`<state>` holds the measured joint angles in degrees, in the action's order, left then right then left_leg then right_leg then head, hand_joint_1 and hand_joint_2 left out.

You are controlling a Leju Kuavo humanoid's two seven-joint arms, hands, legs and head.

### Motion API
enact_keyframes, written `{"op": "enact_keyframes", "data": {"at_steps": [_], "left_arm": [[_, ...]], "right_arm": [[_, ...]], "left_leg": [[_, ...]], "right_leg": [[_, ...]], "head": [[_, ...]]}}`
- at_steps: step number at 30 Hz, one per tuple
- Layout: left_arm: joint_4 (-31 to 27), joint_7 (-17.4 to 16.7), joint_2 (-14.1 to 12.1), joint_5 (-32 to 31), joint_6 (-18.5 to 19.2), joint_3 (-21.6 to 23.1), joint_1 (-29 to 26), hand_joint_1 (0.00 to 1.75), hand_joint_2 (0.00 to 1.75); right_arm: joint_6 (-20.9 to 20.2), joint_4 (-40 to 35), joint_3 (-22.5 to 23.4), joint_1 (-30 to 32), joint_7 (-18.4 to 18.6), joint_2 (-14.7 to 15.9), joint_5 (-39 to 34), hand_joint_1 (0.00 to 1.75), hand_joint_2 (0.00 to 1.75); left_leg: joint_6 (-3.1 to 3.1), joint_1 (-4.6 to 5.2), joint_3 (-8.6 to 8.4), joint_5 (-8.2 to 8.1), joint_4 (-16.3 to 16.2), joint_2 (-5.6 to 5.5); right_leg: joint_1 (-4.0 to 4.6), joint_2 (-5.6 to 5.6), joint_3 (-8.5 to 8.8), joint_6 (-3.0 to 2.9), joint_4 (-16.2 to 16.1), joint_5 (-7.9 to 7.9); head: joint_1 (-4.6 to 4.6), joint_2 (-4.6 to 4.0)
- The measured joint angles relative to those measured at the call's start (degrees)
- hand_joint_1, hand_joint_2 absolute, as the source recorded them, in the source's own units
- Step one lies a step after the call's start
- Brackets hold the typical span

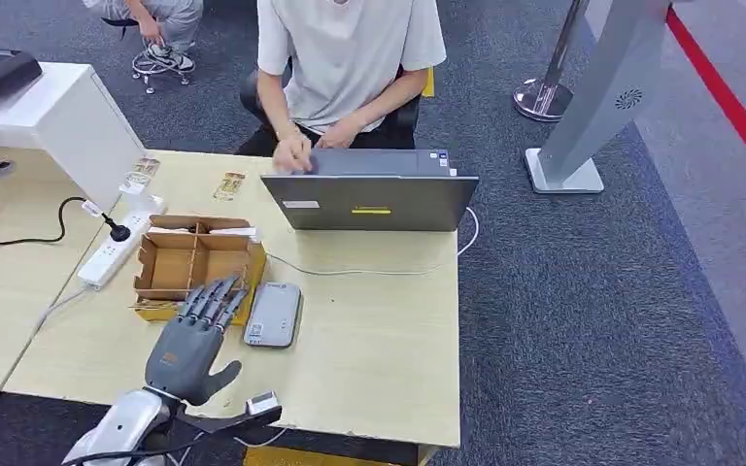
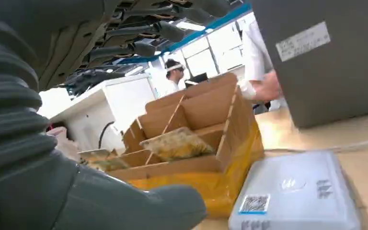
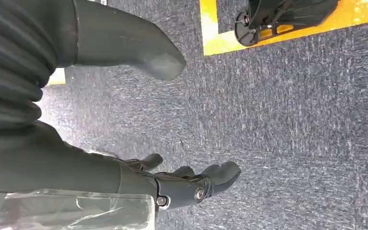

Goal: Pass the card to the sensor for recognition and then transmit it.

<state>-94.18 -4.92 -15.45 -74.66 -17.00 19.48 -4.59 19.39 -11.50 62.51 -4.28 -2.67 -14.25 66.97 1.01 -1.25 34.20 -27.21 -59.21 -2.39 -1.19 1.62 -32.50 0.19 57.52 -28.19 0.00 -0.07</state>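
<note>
We look down on a pale wooden counter [image 1: 369, 330] set on dark grey carpet, where a person in a light shirt works at a grey laptop [image 1: 369, 199] on the far side. Nearer us stands an open brown cardboard box with dividers [image 1: 194, 257], and just beside it, on the laptop's side, lies the flat grey rectangular sensor [image 1: 273, 314], its long axis running away from us.

Our left hand [image 1: 192, 335] hovers over the box's near edge, its fingers [image 1: 216, 296] spread and holding nothing, their tips reaching over the box wall. The cards lie ahead of and below those fingers: from the left wrist we see a patterned yellowish card [image 2: 177, 143] resting in a near compartment. So the left hand is plainly the nearer one, and we judge the next move a short reach down and forward.

Our right hand [image 3: 139, 177] hangs over the carpet, loosely open and empty. The card's print is too blurred to read.
</note>
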Motion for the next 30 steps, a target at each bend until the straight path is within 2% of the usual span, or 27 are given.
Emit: {"op": "enact_keyframes", "data": {"at_steps": [8,15,22,30], "left_arm": [[4.0,0.5,0.0,-0.1,-0.1,-5.6,0.1,0.00,1.75],[8.0,1.3,0.7,-2.2,-5.2,-8.7,1.7,0.00,1.75],[11.5,3.0,2.0,-2.8,-9.1,-9.6,3.5,0.00,1.75],[15.3,3.9,4.6,-3.6,-9.6,-9.6,7.1,0.00,1.75]], "right_arm": [[-0.2,0.0,0.0,0.0,0.1,0.0,0.9,0.00,1.75],[-0.4,0.0,-0.1,0.0,0.7,0.0,1.9,0.00,1.75],[-1.4,0.0,-0.2,-0.1,0.2,0.0,2.0,0.00,1.75],[-1.7,0.0,-0.7,-0.1,-0.1,0.0,3.0,0.00,1.75]], "left_leg": [[-0.01,0.00,-0.02,0.02,0.0,0.01],[-0.01,0.01,-0.02,0.01,0.0,0.00],[-0.01,0.00,-0.02,0.01,0.0,0.00],[-0.02,0.01,-0.03,0.02,0.0,-0.01]], "right_leg": [[0.00,-0.01,0.02,0.00,0.0,0.01],[-0.01,-0.01,0.03,0.00,0.0,0.01],[-0.01,-0.02,0.03,0.00,0.0,0.01],[-0.01,-0.03,0.04,0.00,0.0,0.02]], "head": [[0.00,0.00],[0.02,0.00],[0.02,0.00],[0.02,0.00]]}}
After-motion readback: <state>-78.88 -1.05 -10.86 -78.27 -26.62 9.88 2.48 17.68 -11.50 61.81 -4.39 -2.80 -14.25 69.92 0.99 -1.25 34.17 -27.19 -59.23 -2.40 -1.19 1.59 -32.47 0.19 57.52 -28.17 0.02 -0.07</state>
